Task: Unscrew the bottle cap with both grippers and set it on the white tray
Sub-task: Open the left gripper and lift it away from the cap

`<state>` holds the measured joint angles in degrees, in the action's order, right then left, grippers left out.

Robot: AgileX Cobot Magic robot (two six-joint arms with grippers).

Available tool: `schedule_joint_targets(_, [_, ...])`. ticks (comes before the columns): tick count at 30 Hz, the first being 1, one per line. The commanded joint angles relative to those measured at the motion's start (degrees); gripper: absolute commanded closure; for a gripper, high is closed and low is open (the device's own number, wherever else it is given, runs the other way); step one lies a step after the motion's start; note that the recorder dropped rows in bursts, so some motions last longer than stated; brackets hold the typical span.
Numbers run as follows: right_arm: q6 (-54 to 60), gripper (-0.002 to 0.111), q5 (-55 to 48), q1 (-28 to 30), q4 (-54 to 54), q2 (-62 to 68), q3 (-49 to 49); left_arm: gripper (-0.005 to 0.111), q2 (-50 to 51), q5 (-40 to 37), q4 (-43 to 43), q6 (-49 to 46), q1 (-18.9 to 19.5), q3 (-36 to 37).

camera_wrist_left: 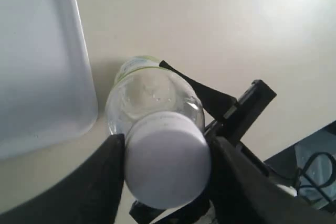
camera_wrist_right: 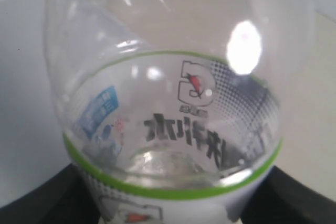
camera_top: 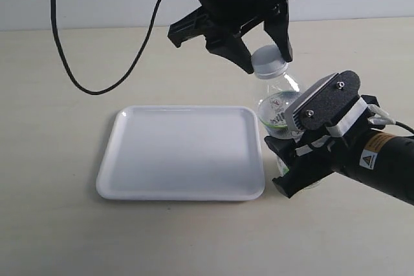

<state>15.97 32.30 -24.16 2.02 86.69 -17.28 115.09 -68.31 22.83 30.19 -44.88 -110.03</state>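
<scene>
- The bottle (camera_top: 279, 92) stands neck-up just beside the white tray (camera_top: 116, 182), off the tray's right edge near its far corner. Its long axis is close to vertical, with the top leaning slightly toward the tray.
- The bottle cap (camera_wrist_left: 168, 166) sits on the bottle's neck, flat face up, higher than the tray and off its right edge.
- The bottle's clear shoulder shows small droplets inside. Whether any liquid stands lower down cannot be told.
- The tray lies flat on the beige table (camera_top: 65, 237), and its floor shows plain white from rim to rim.
- The left gripper (camera_top: 266, 63) comes down from above. Its jaws are parted only by the cap's width, with one black finger pressed to each side of the cap.
- The right gripper (camera_top: 286, 150) reaches in from the side away from the tray. Its jaws clamp the bottle's body at the green-edged label.
- The right gripper hides the bottle's base, so its contact with the table cannot be told.
</scene>
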Motion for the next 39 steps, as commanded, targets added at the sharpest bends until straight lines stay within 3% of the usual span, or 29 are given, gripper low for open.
schedule_joint_targets(1, [0.31, 0.108, 7.72, -0.19, -2.02, -0.56, -0.87, 0.107, 0.20, 1.62, -0.32, 8.94, -1.40, -0.10])
schedule_joint_targets(10, [0.20, 0.108, 7.72, -0.19, -2.02, -0.56, -0.87, 0.107, 0.20, 1.28, -4.96, 16.96, -1.40, -0.10])
schedule_joint_targets(16, [-0.82, 0.108, 7.72, -0.19, -2.02, -0.56, -0.87, 0.104, 0.20, 1.60, -6.37, 17.33, -1.40, -0.10])
schedule_joint_targets(18, [-1.02, 0.108, 7.72, -0.19, -2.36, -0.56, -0.87, 0.096, 0.20, 1.60, -6.27, 17.09, -1.40, -0.10])
schedule_joint_targets(21, [-1.02, 0.108, 7.58, -0.19, -3.23, -0.56, -0.87, 0.073, 0.20, 1.25, -5.51, 16.02, -1.40, -0.10])
schedule_joint_targets(25, [-1.02, 0.108, 7.34, -0.19, -3.71, -0.56, -0.87, 0.025, 0.20, 1.13, -4.12, 10.50, -1.40, -0.10])
schedule_joint_targets(27, [-1.12, 0.108, 7.19, -0.19, -3.71, -0.56, -0.87, 0.013, 0.20, 1.22, -3.59, 7.57, -1.40, -0.10])
schedule_joint_targets(36, [-1.25, 0.108, 6.41, -0.19, -3.51, -0.56, -0.87, 0.011, -0.41, -1.65, 6.46, -14.48, 1.00, -2.72])
schedule_joint_targets(39, [-2.08, 0.108, 5.88, -0.19, -3.51, -0.56, -0.87, 0.011, -0.77, -1.65, 6.31, -20.29, 2.00, -5.20])
